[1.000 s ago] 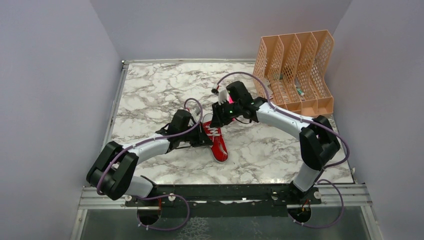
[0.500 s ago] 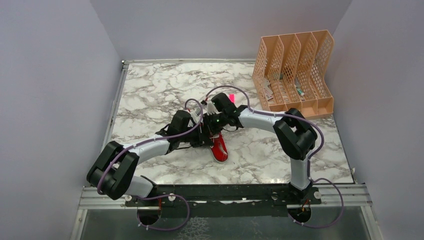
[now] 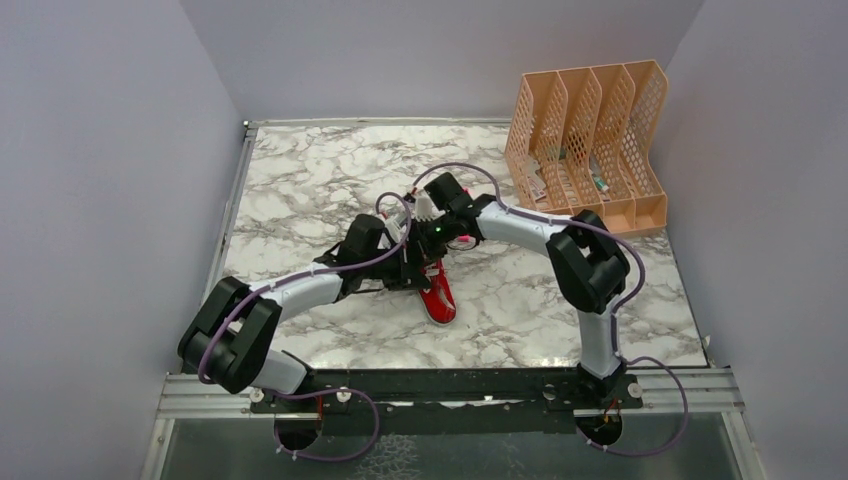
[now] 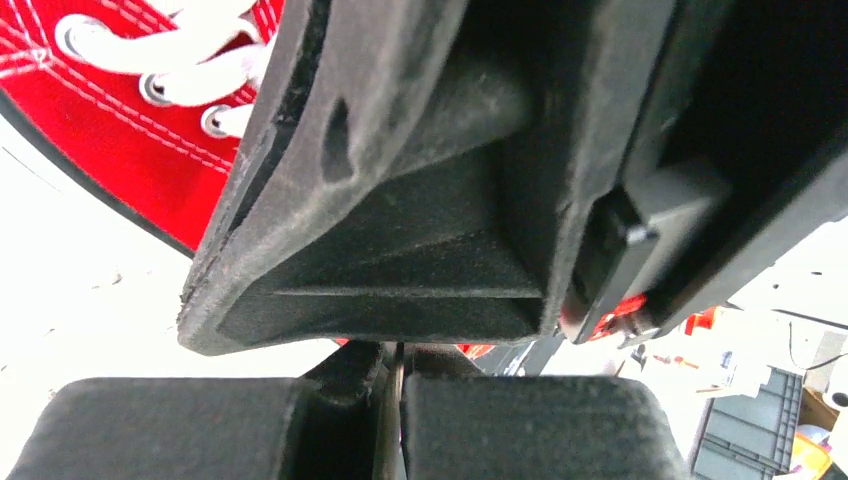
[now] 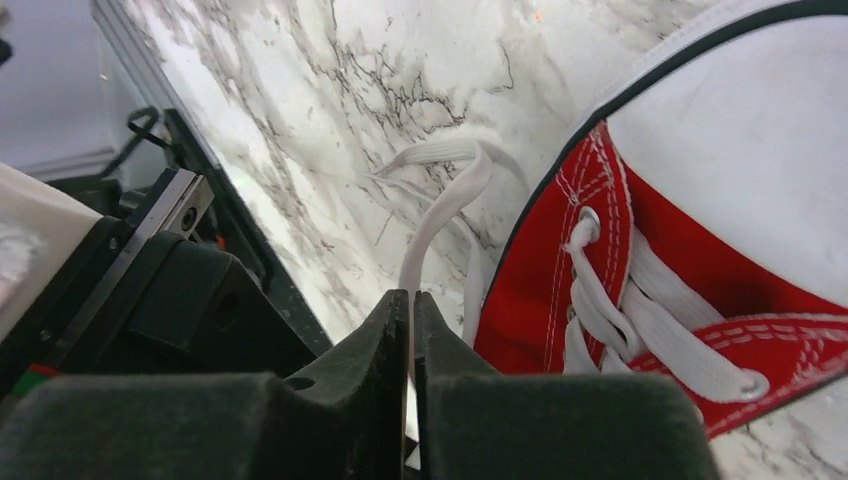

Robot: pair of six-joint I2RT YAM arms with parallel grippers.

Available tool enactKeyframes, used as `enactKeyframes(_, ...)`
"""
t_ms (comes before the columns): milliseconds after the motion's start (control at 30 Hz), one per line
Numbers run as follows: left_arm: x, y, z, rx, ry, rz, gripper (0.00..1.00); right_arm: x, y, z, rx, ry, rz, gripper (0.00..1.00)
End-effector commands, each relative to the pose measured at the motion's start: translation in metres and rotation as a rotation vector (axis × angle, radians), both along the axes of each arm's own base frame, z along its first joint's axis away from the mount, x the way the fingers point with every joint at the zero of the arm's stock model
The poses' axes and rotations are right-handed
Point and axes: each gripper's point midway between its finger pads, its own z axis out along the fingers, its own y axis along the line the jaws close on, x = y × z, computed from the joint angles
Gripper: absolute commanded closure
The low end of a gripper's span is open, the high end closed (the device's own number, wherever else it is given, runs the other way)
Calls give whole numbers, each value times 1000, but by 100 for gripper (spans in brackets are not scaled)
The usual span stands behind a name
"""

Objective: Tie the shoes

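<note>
Marble table point(image 3: 300, 180), orange rack point(image 3: 590, 140) at the far right corner, and both arms bunched up over the middle. The left arm point(image 3: 300, 290) comes in from the near left and the right arm point(image 3: 530, 225) curls in from the right. Their wrists are practically touching above the shoe point(image 3: 438, 298). It lies mid-table with its toe pointing to the far side, and its toe end is buried under the grippers.

The right gripper point(image 5: 411, 297) is clenched on a lace point(image 5: 440, 215). In its wrist view the white strand loops off the marble beside the shoe and runs straight down into the pinched fingers.

The left gripper point(image 4: 392, 365) has its jaws squeezed together too. Its camera is mostly blocked by the other arm's black housing, so I can't tell whether there's any lace in there.

My read is that this is the early part of the knot, with lace ends gathered and nothing crossed or looped yet that I can see. The eyelets point(image 5: 588, 215) look laced, but the free end is slack.

Next it needs the right hand to draw that strand taut and carry it across the tongue without letting go. The left needs a firm hold on the other end so the two can cross. It's tight quarters, so collision between the wrists looks like the risk.
</note>
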Motion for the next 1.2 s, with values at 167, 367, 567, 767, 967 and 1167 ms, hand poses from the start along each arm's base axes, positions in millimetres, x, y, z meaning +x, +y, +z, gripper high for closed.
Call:
enactKeyframes(167, 13, -2, 9, -16, -28, -4, 100, 35, -26, 88, 74, -75, -114, 57)
enactKeyframes(367, 23, 0, 4, -25, 46, 30, 100, 40, -73, 82, -47, -264, -168, 49)
enactKeyframes(567, 25, -2, 11, -76, 91, 40, 100, 12, -85, 77, 116, -539, -16, 51)
enactKeyframes(767, 23, 2, 14, -113, 174, 57, 100, 0, -74, 80, 187, -778, 66, 50)
enactKeyframes(967, 24, 6, 17, -163, 227, 88, 100, -5, -56, 72, 160, -856, -17, 50)
enactKeyframes(1167, 27, 4, 20, -189, 254, 96, 100, -5, -48, 54, 123, -835, -34, 48)
